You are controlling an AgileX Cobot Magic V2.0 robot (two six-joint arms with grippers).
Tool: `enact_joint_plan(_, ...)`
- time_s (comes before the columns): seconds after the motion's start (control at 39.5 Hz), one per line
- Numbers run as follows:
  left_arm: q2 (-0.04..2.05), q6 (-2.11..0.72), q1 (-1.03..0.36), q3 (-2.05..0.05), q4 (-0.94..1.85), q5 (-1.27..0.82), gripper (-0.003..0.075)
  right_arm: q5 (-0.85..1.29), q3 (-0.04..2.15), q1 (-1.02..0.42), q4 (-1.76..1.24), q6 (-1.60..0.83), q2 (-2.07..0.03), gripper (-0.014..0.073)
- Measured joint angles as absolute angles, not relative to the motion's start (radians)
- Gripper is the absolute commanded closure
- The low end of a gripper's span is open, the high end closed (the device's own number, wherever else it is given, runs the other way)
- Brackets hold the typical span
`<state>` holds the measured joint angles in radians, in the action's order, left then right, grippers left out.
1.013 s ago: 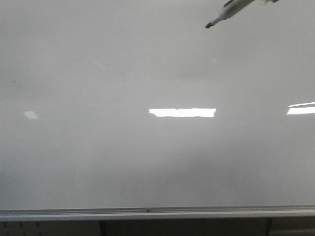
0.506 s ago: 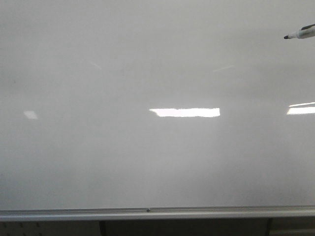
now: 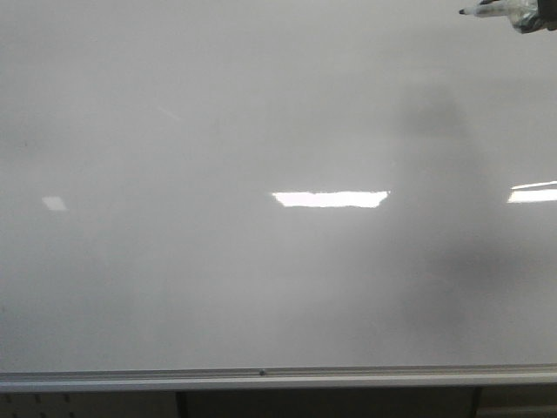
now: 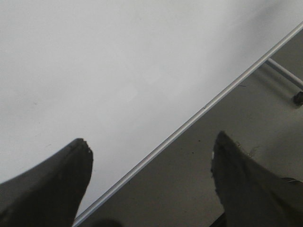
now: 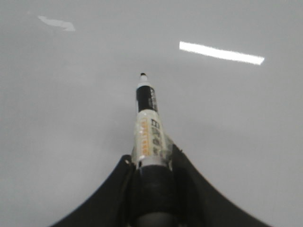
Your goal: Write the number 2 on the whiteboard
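Whiteboard [image 3: 218, 261] carries no strokes; right end effector [image 5: 150, 163] pinches one marker [image 5: 147, 118], left end effector [image 4: 150, 156] spread.

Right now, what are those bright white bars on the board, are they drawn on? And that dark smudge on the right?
Not drawn: in the front view the whiteboard mirrors ceiling lights as glare bars, and the grey smudge looks like a soft shadow below the marker. In the right wrist view the same glare shows beyond the marker tip. In the left wrist view the dark fingers are blurred.

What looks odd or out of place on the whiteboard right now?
Nothing stands out. The whiteboard is unmarked apart from light reflections. The right gripper holds a marker clear of it; the left gripper hangs open, empty.
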<state>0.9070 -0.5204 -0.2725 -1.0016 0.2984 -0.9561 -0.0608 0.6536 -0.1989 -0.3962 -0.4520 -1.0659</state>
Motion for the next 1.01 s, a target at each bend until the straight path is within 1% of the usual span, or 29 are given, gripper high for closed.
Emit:
enact_joint_plan(0.2, 0.907, -0.520, -0.272, -1.002, 0.300, -0.954, 0.0207, -0.148, 0.681, -0.214, -0.380, -0.452, -1.129, 0.0543)
enact_joint_plan(0.51, 0.907, -0.520, -0.272, -1.002, 0.300, -0.948, 0.0207, -0.153, 0.775, -0.214, -0.374, -0.452, -1.242, 0.0543)
enact_joint_plan(0.68, 0.907, -0.520, -0.272, -1.002, 0.300, -0.948, 0.0207, -0.151, 0.798, -0.209, -0.372, -0.473, -1.271, 0.0543)
enact_joint_plan(0.84, 0.907, -0.520, -0.272, -1.002, 0.300, -0.948, 0.0207, -0.089, 0.818, -0.133, -0.370, -0.485, -1.271, 0.0543)
enact_joint_plan(0.94, 0.907, -0.520, -0.272, -1.002, 0.300, -0.948, 0.0207, 0.012, 0.822, -0.070, -0.369, -0.485, -1.271, 0.0543)
enact_joint_plan(1.01, 0.907, -0.520, -0.272, -1.002, 0.300, -0.948, 0.0207, 0.079, 0.822, -0.056, -0.369, -0.485, -1.282, 0.0543)
